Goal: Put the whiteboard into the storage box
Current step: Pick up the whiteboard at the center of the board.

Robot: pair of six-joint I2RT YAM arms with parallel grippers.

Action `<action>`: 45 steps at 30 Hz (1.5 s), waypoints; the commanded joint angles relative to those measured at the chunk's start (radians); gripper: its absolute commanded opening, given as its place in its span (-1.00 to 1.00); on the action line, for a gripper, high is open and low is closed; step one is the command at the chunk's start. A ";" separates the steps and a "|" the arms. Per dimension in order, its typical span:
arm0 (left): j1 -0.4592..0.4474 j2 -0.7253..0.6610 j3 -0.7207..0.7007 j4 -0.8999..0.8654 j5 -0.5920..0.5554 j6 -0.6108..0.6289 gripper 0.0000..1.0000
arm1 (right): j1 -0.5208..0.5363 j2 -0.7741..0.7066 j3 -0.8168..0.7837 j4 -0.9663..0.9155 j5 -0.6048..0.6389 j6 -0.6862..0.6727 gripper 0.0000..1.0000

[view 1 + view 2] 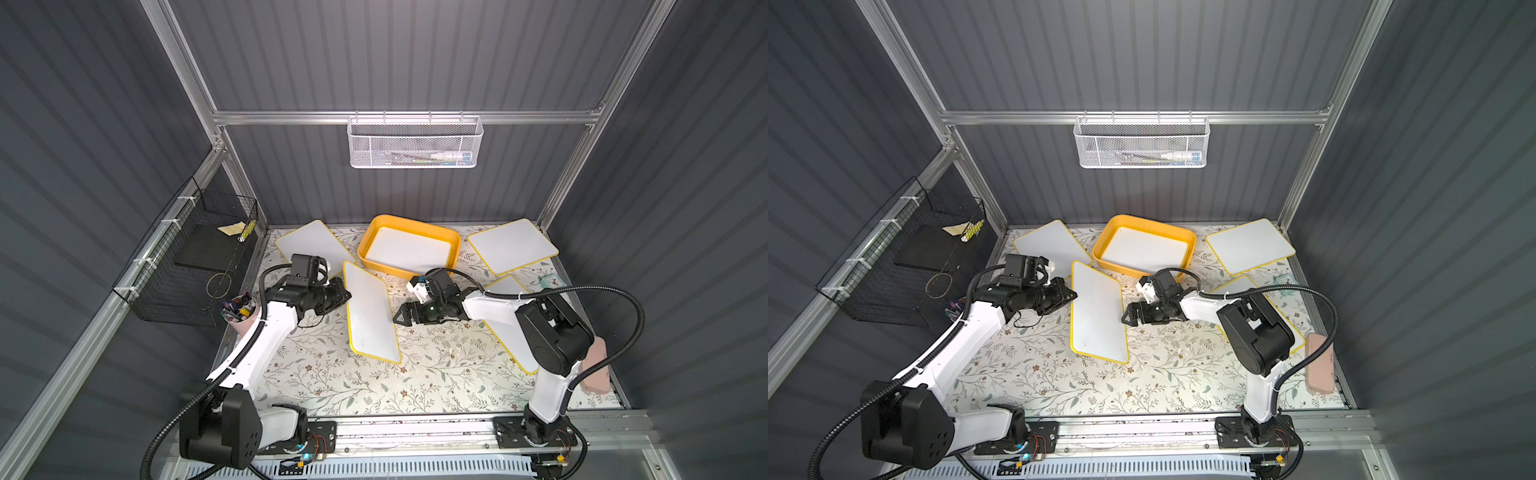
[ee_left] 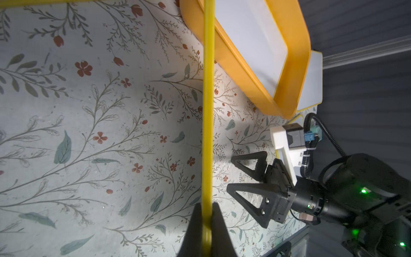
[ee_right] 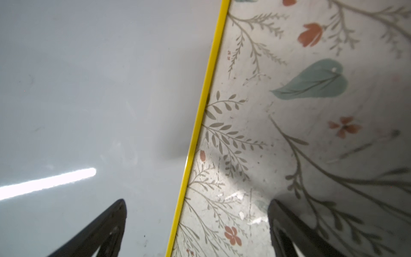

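Left gripper (image 2: 206,213) clamped on yellow left edge of board (image 1: 370,316).
Board mid-table (image 1: 332,386), looks tilted, held edge raised; cannot tell if opposite edge touches table.
Right gripper (image 1: 399,316) wide, empty, fingers either side of board's right edge, no grip.
Box (image 1: 386,268) at far edge of table, centre, just beyond board; stored board (image 1: 409,249) already flat inside.
Step, judged: pickup done, transfer to box not yet begun.
Next move calls for: lifting clear over box's near wall, squaring board to box, lowering flat onto stored board, releasing. Right gripper must close or clear first.
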 commanded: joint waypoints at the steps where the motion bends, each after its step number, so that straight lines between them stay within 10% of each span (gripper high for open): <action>1: 0.052 -0.035 -0.041 0.125 0.166 -0.085 -1.00 | 0.006 0.047 -0.021 -0.106 0.032 -0.007 0.98; 45: 0.187 -0.108 -0.224 0.416 0.561 -0.234 -1.00 | -0.037 -0.127 -0.199 0.185 -0.098 0.077 0.98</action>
